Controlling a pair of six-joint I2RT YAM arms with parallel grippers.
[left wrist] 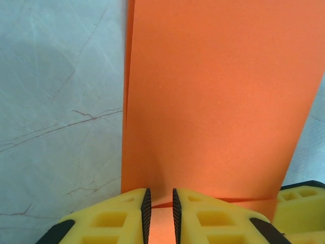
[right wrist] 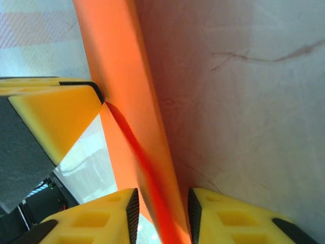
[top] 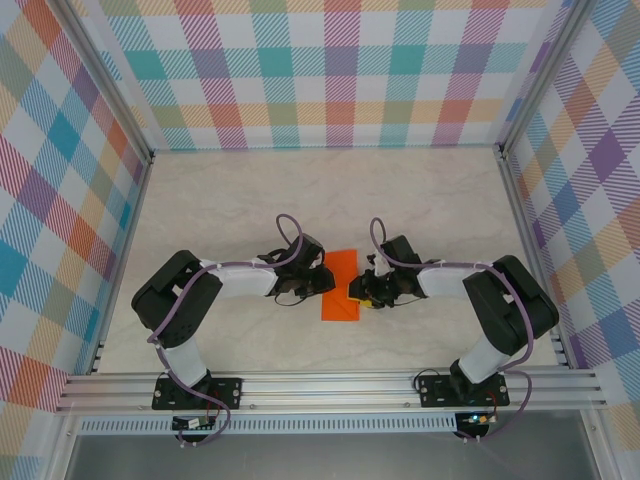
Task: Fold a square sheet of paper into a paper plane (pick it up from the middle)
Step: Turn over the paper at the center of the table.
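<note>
A pale, marble-patterned table (top: 420,200) is seen from above, closed in on three sides by walls (top: 340,70) printed in pastel checks, with a metal rail (top: 330,385) along its near edge. Two black-and-white robot arms are bolted to that rail, the left arm (top: 230,278) and the right arm (top: 460,275), each bent inward so that their tips meet around the middle of the table, a little towards the near edge. Between them an orange paper (top: 341,290) is held. It appears as a narrow upright rectangle, and a doubled layer is visible along one long side, so it is judged to be already folded once. The left gripper (left wrist: 159,208) is clenched on the paper's long left edge, with the sheet pinched between its black-faced yellow fingers. This grip is judged to anchor the paper while the other side is worked. The right gripper (right wrist: 161,206) is placed around a long edge, with the paper passing through the gap between its fingers. Whether it is pressing the paper cannot be told. It is probably positioned there to sharpen or begin a crease. A yellow finger of the left gripper is seen just beside the paper in the right wrist view. Whether the paper rests on the table or is raised just off it cannot be told. No brand, label or readable writing is seen anywhere.
</note>
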